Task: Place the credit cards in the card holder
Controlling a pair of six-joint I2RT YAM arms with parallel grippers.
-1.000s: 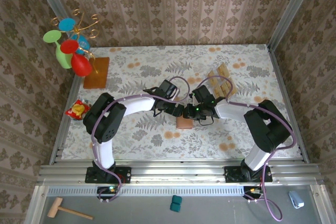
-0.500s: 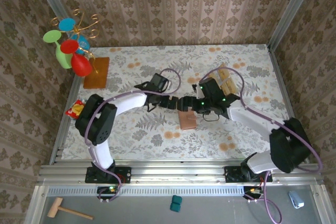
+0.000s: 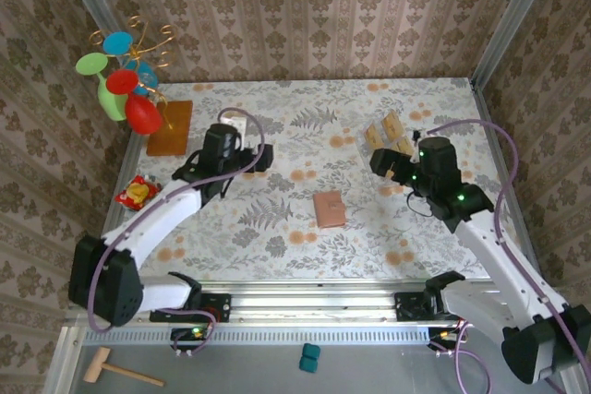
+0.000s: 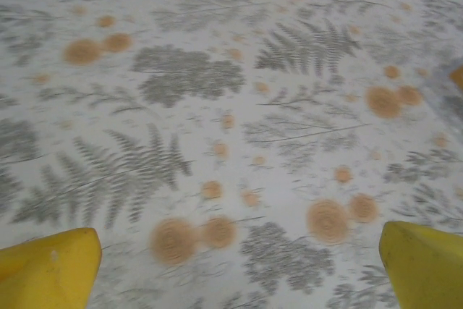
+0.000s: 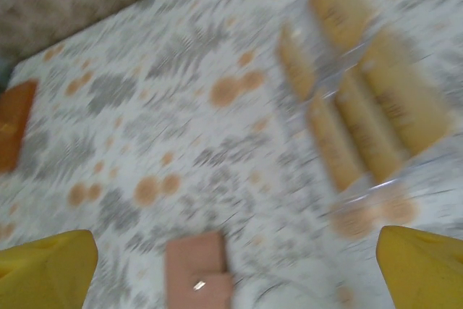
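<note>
— Where's the card holder?
— I see the card holder (image 3: 329,209) lying flat mid-table, between my arms. The credit cards (image 3: 389,138) lie back-right.
— Fingers?
— My left gripper (image 4: 233,269) and right gripper (image 5: 235,271) are both spread wide.

Card holder (image 3: 329,209) mid-table, credit cards (image 3: 375,135) in tray (image 5: 340,70) behind-right, board (image 3: 172,128) back-left

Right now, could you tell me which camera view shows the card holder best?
The top external view: the card holder lies whole and sharp, nothing covering it. In the right wrist view the card holder is blurred and cut by the bottom edge.
</note>
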